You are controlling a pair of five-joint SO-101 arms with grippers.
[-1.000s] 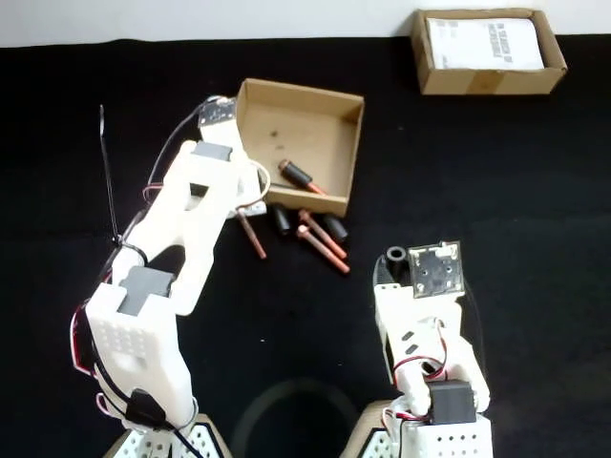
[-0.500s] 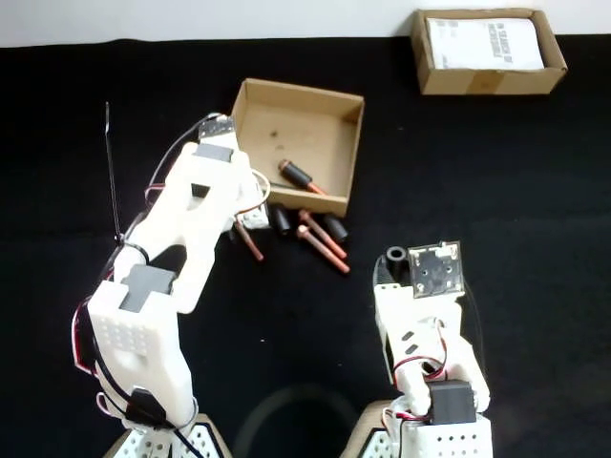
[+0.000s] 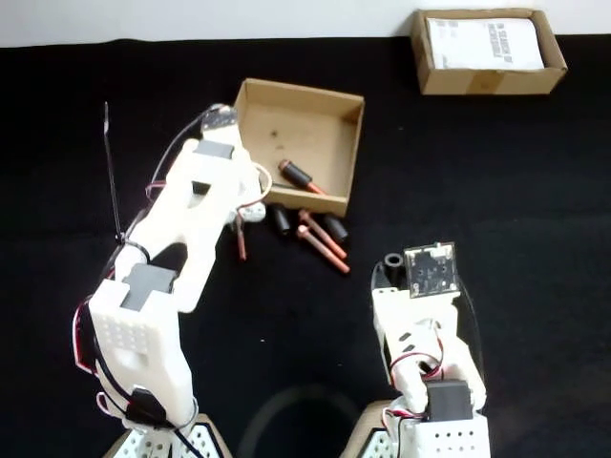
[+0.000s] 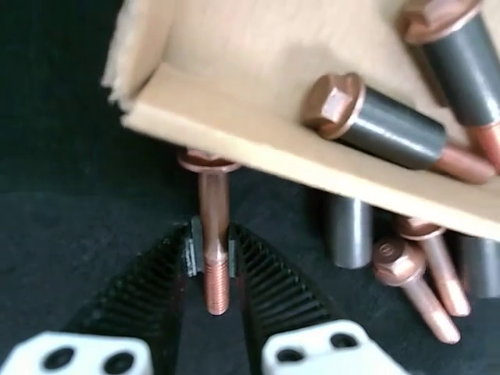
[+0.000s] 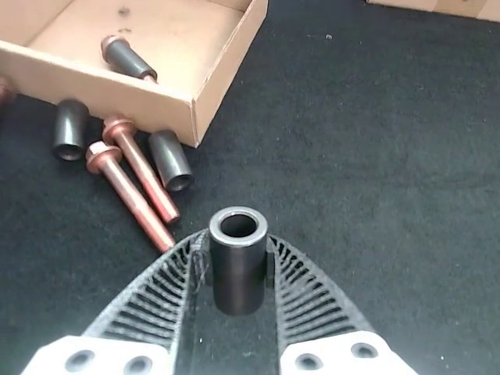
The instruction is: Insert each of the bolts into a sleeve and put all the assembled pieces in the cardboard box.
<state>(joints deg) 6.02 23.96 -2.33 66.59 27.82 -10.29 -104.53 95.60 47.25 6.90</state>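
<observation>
My left gripper (image 3: 242,224) is shut on a copper bolt (image 3: 241,242) just outside the front wall of the cardboard box (image 3: 304,93). In the left wrist view the bolt (image 4: 212,234) hangs between the fingers with its head near the box wall (image 4: 273,144). Two sleeved bolts (image 4: 383,125) lie in the box there. My right gripper (image 5: 237,269) is shut on an upright dark sleeve (image 5: 237,262), nearer the table front (image 3: 392,261). Two loose bolts (image 3: 323,240) and two loose sleeves (image 3: 280,219) lie by the box.
A second cardboard box (image 3: 482,81) holding a paper sheet stands at the back right. A thin black strip (image 3: 110,162) sticks up left of the left arm. The table is covered in black cloth (image 3: 516,210), bare on the right side.
The left gripper has swung the bolt from a slant to nearly straight and a little left. The right gripper with its sleeve has come down slightly.
</observation>
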